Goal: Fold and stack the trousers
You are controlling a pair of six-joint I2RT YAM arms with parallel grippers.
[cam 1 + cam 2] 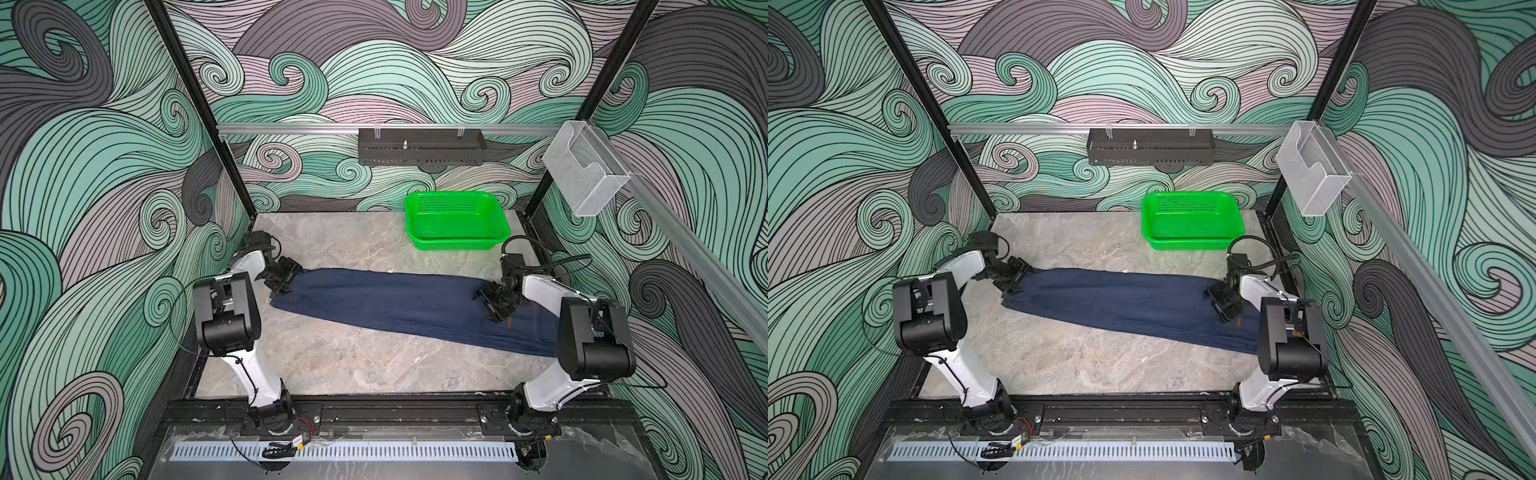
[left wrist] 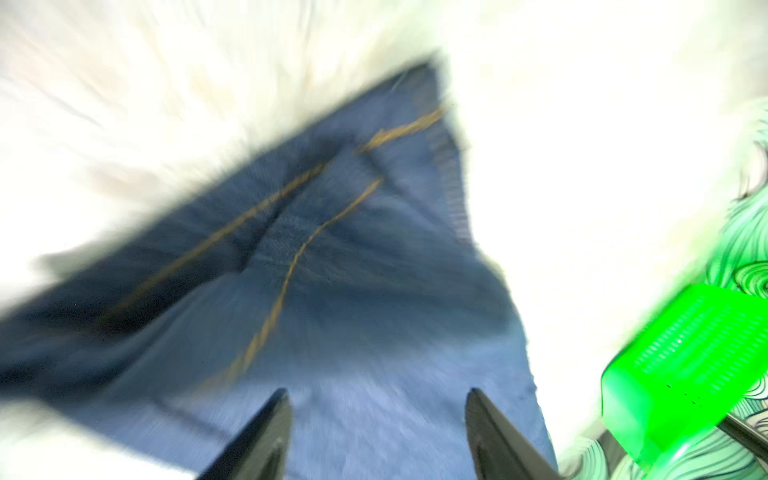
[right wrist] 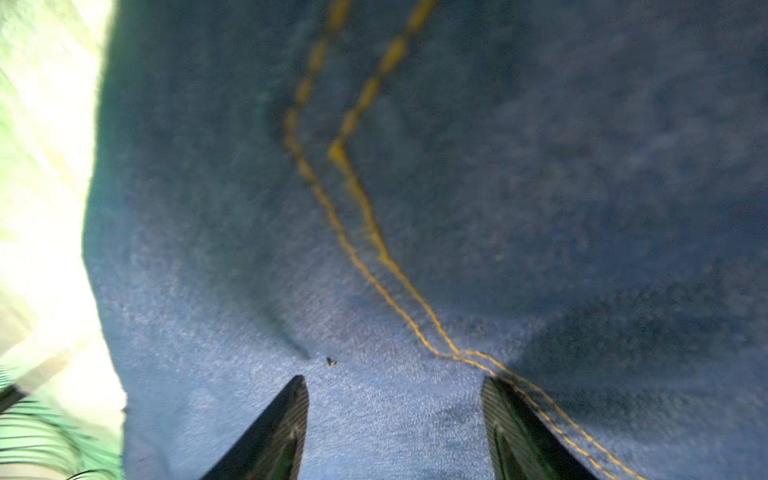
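Observation:
The dark navy trousers (image 1: pixel 395 303) (image 1: pixel 1125 301) lie flat in a long strip across the marble table (image 1: pixel 353 365), running from far left to near right. My left gripper (image 1: pixel 286 277) (image 1: pixel 1017 276) is at their left end, open. In the blurred left wrist view its fingers straddle blue denim (image 2: pixel 332 291) with orange stitching, gripper (image 2: pixel 378 392) open. My right gripper (image 1: pixel 494 301) (image 1: pixel 1223 301) sits over the right part of the trousers, also open. In the right wrist view its gripper (image 3: pixel 395 380) spans flat denim (image 3: pixel 540 208) crossed by a double orange seam.
A green mesh basket (image 1: pixel 455 244) (image 1: pixel 1192 243) (image 2: pixel 681 374) stands on the table's far right. A black perforated tray (image 1: pixel 422 147) hangs on the back rail. A white wire-mesh box (image 1: pixel 586 174) is fixed to the right rail. Patterned walls enclose the table.

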